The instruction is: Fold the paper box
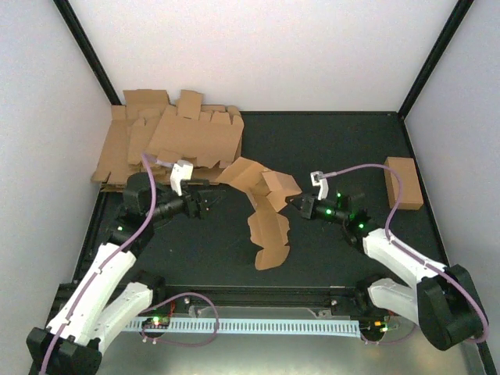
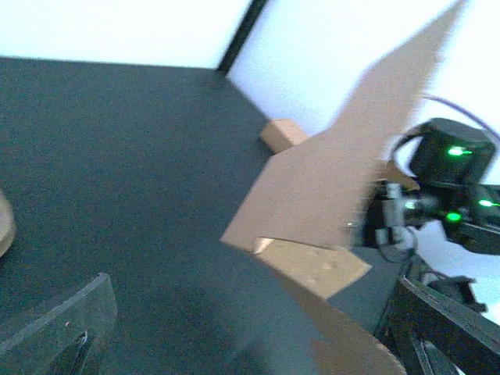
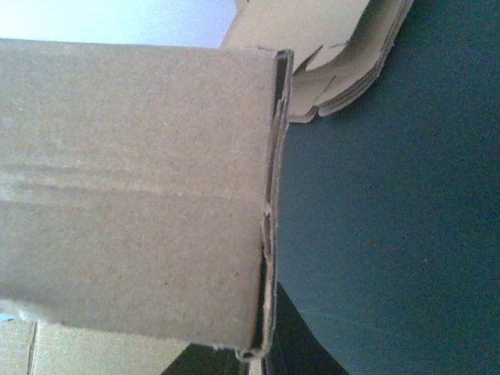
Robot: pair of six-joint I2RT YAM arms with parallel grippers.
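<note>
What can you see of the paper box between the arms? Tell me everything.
The paper box is one plain brown cardboard blank with creased panels and rounded flaps, only partly folded. Held crooked over the table, it has one panel angled up and left and a long flap drooping toward the near edge; whether that flap touches down is unclear. The right gripper, jaws shut, holds its right side. The left gripper, jaws open, is beside its left end, not holding it.

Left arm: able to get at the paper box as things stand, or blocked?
Probably yes. The left gripper is open, just short of the paper box, nothing between them. The right gripper holds its opposite side, out of the way.
</note>
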